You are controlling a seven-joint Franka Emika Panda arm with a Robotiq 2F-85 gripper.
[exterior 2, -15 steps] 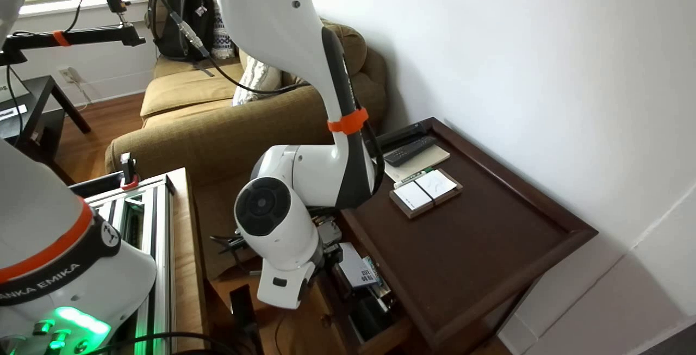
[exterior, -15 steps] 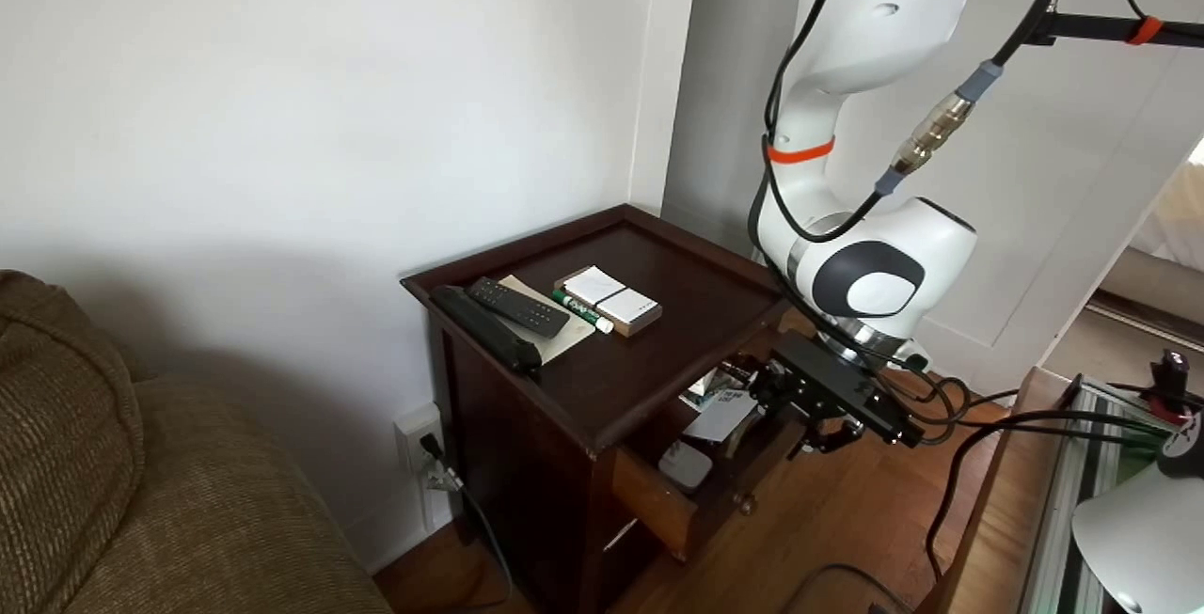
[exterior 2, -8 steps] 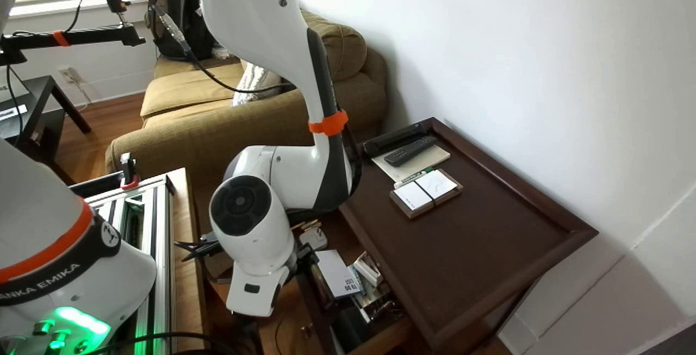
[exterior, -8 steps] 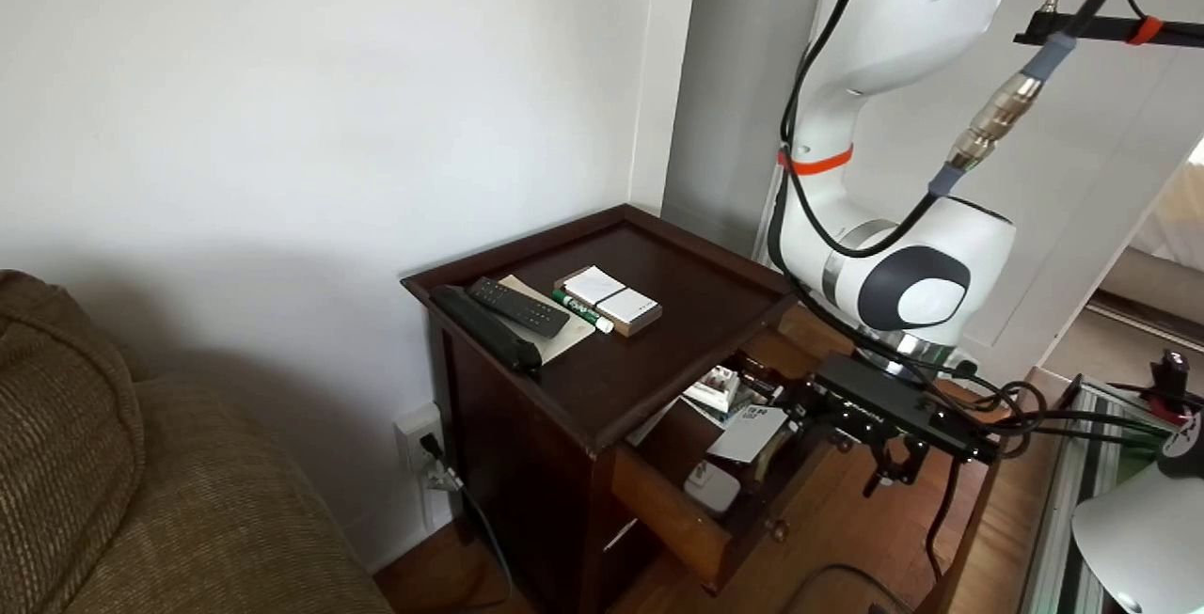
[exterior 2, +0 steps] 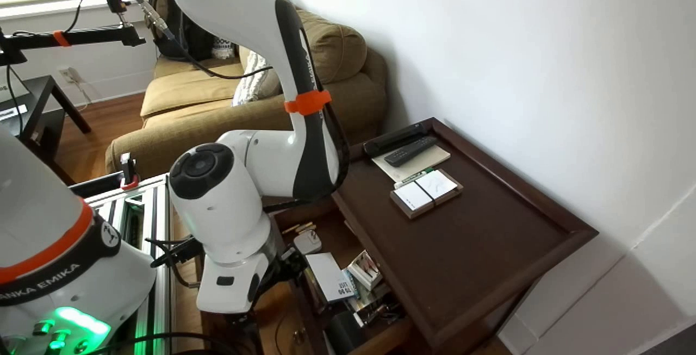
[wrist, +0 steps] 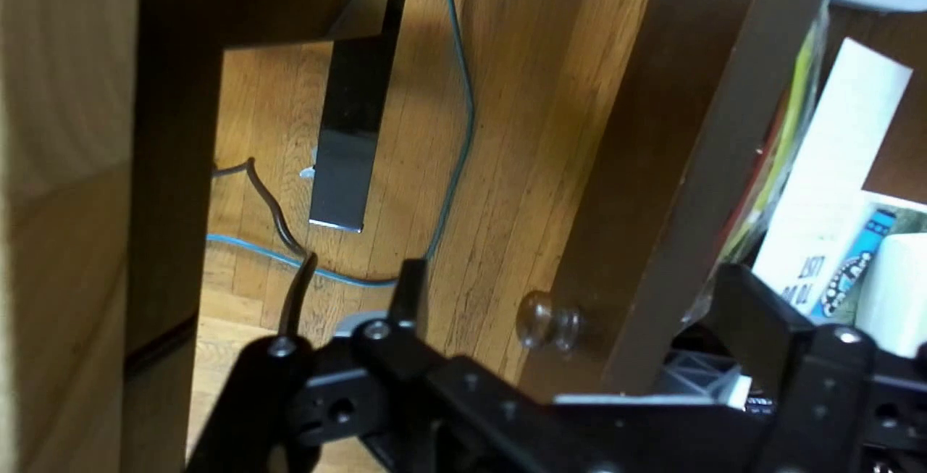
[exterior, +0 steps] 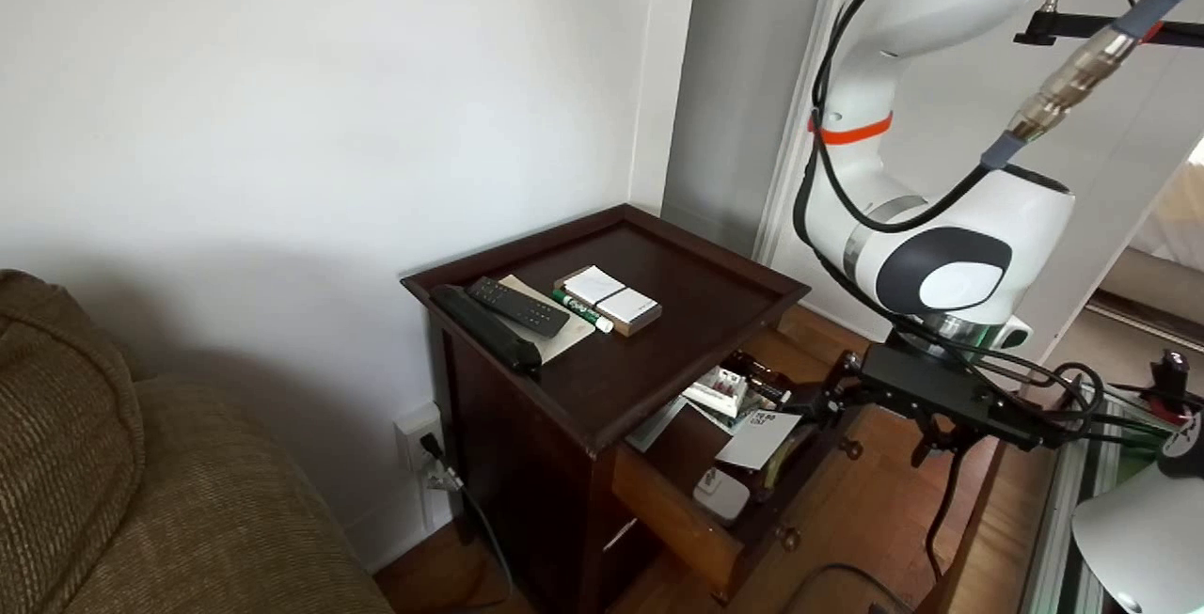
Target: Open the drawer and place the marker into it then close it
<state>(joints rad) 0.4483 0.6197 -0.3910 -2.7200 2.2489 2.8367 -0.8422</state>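
Note:
The drawer (exterior: pixel 673 515) of the dark side table is pulled out, with a round knob (wrist: pixel 539 321) on its front. Green and white, the marker (exterior: pixel 583 311) lies on the tabletop against a notepad, and an exterior view also shows this marker (exterior 2: pixel 413 179). My gripper (wrist: pixel 579 303) is open above the drawer's front edge. In the wrist view its fingers stand wide, one over the floor side and one over the drawer's inside. The knob and front panel show between them, and nothing is gripped.
On the tabletop lie a strapped notepad (exterior: pixel 611 297), a remote (exterior: pixel 519 307), a long black bar (exterior: pixel 486 327) and a tan card (exterior 2: pixel 435 157). A to-do list pad (exterior 2: pixel 330 278), a white box (exterior 2: pixel 365 269) and a white charger (exterior 2: pixel 308 241) lie in the drawer. The robot's bench (wrist: pixel 69 169) is close by.
The drawer has slid further out toward the robot's base. My gripper has opened wider and moved the same way, rising lately. The marker has stayed in place.

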